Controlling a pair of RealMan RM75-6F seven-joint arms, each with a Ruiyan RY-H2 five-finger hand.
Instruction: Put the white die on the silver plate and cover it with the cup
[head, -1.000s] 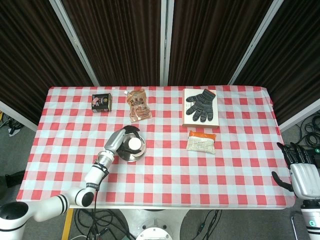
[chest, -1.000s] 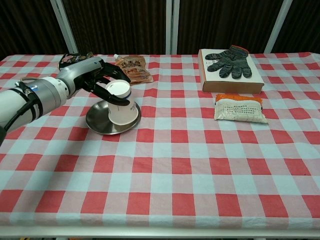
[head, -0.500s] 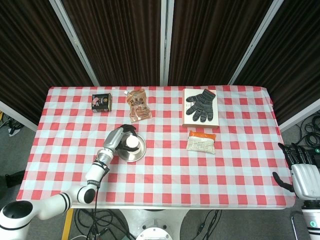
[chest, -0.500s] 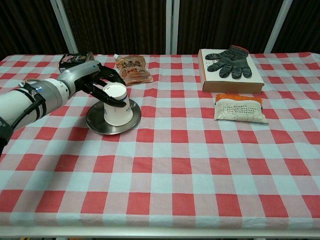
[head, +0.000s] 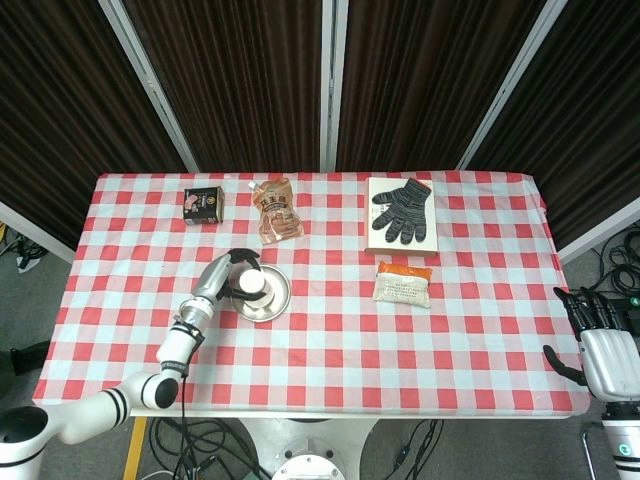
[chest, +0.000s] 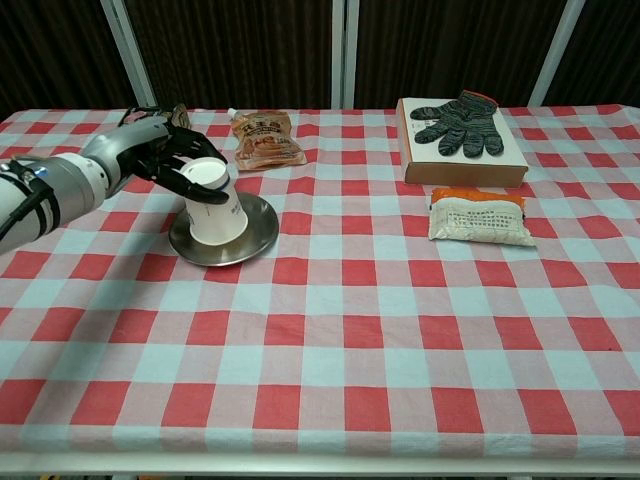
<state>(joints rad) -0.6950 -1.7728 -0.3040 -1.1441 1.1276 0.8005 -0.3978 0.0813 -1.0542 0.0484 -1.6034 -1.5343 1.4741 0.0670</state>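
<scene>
1. I am gripping the cup (chest: 213, 204) upside down with my left hand (chest: 163, 152), on the silver plate (chest: 224, 238), at 9 o'clock on the desk (chest: 400, 330).
2. The die is hidden, presumably sitting under it.
3. Sliding it sideways, I am risking tipping the cup or dragging the plate.
4. My right hand (head: 598, 335) is hanging off the desk at 4 o'clock, fingers apart, holding nothing.

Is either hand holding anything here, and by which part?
The left hand holds the upturned cup near its top, over the silver plate. The right hand holds nothing.
</scene>
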